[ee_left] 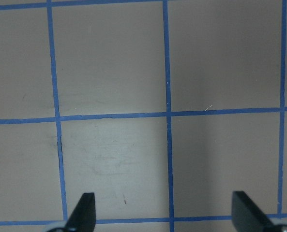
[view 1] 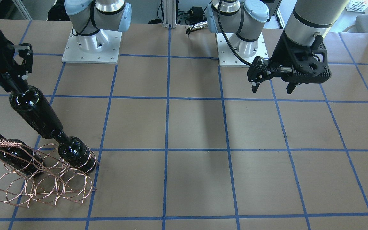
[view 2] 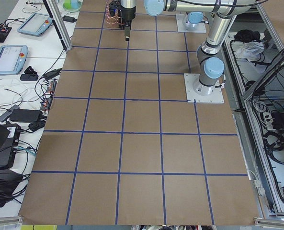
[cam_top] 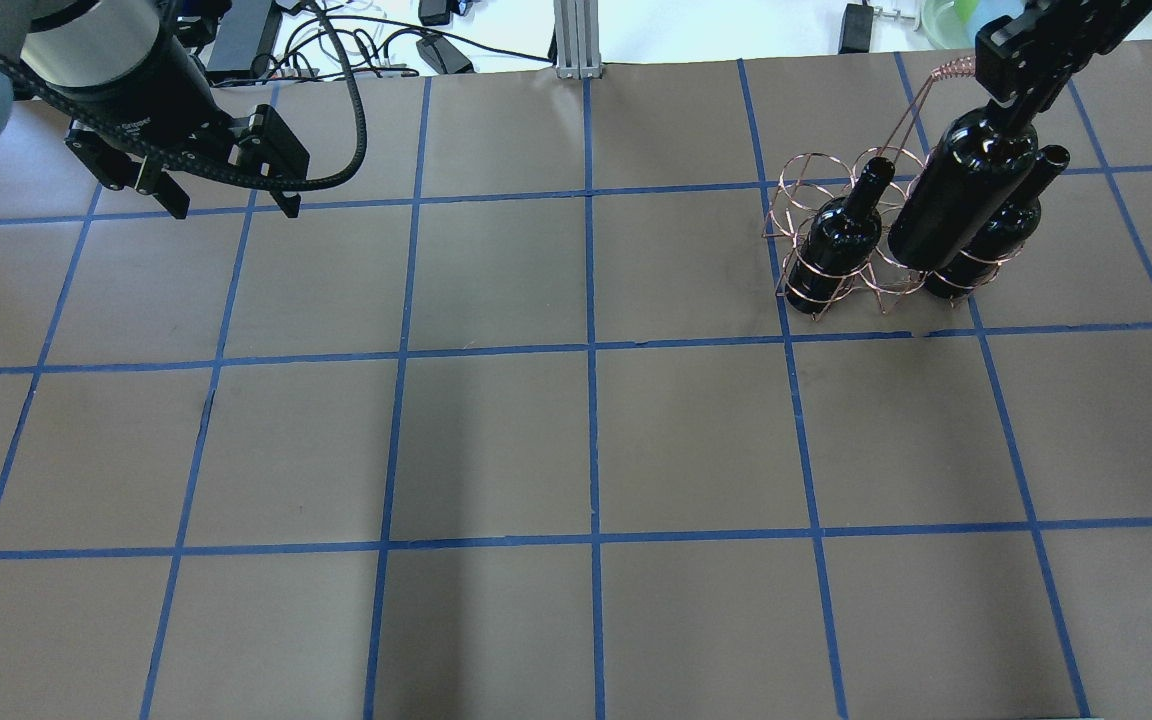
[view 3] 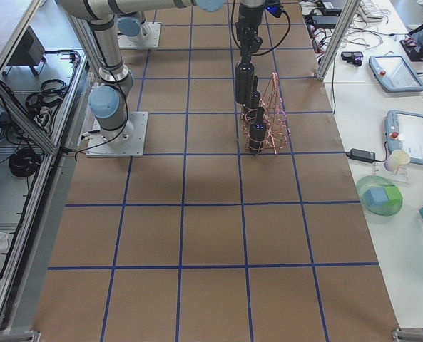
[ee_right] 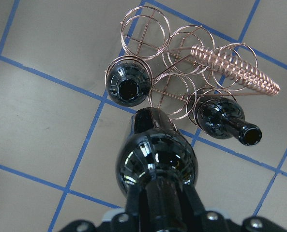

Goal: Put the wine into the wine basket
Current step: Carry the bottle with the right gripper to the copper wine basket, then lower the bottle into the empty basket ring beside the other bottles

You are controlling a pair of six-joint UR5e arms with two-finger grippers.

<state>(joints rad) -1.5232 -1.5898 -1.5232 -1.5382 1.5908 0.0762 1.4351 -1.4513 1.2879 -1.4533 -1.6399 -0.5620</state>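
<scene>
The counter (cam_top: 586, 440), brown paper taped into a blue grid, carries the copper wire wine basket (view 1: 45, 182) near its end on the robot's right. The basket's coiled handle rises on the side away from the robot. One glossy black wine bottle (cam_top: 961, 195) hangs base down over the basket's robot-side row, above the vacant middle ring between two seated bottles. Its base is about level with their necks, and I cannot tell whether it touches the wire. Those seated bottles stand upright in the end rings of that row, one (cam_top: 836, 240) at the end nearer the counter's middle and the other (cam_top: 996, 230) at the outer end. The right gripper (cam_top: 1021, 105) is directly above the basket, its jaws clamped on the hanging bottle's neck. The left gripper (view 1: 272, 89) hovers well apart from the basket, toward the opposite end of the counter, its jaws spread wide with nothing between them.
</scene>
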